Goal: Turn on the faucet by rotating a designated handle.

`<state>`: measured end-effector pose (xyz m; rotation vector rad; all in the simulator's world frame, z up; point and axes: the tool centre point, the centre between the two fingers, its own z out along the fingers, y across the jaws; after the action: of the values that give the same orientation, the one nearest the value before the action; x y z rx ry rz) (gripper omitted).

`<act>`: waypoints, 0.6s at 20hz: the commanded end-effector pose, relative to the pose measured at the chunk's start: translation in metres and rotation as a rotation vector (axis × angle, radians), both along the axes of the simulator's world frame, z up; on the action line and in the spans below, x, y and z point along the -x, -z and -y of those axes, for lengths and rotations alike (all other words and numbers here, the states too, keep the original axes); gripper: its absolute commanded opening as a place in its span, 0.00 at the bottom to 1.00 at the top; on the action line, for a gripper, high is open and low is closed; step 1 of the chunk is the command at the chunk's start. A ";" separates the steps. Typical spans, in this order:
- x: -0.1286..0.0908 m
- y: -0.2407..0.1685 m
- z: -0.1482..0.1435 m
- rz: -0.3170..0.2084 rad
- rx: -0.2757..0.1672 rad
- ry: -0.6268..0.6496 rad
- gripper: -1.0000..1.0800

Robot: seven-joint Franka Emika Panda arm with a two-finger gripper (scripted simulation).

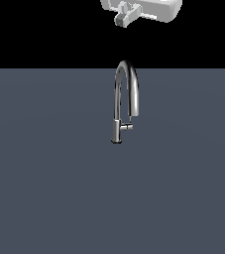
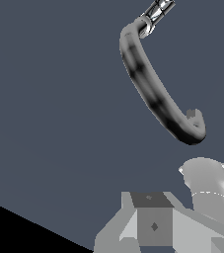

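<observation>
Closest to the wrist camera, the gripper (open or clenched, I cannot tell) hangs well above the faucet on the worktop, so descending blind risks striking the spout instead of the handle.

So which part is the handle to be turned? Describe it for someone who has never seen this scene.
On the flat grey surface stands one chrome faucet with a tall arched spout. Low on its thicker stem, a short thin bar, the handle, sticks out sideways toward the exterior view's right. It is the only horizontal part.
</observation>
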<state>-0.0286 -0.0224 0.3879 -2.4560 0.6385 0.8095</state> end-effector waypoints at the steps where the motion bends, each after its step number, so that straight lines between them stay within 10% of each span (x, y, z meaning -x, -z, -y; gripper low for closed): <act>1: -0.012 0.011 0.004 -0.037 -0.031 0.031 0.00; 12: -0.058 0.065 0.020 -0.203 -0.171 0.172 0.00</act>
<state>0.0233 -0.0397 0.3314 -2.1878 0.7887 0.9854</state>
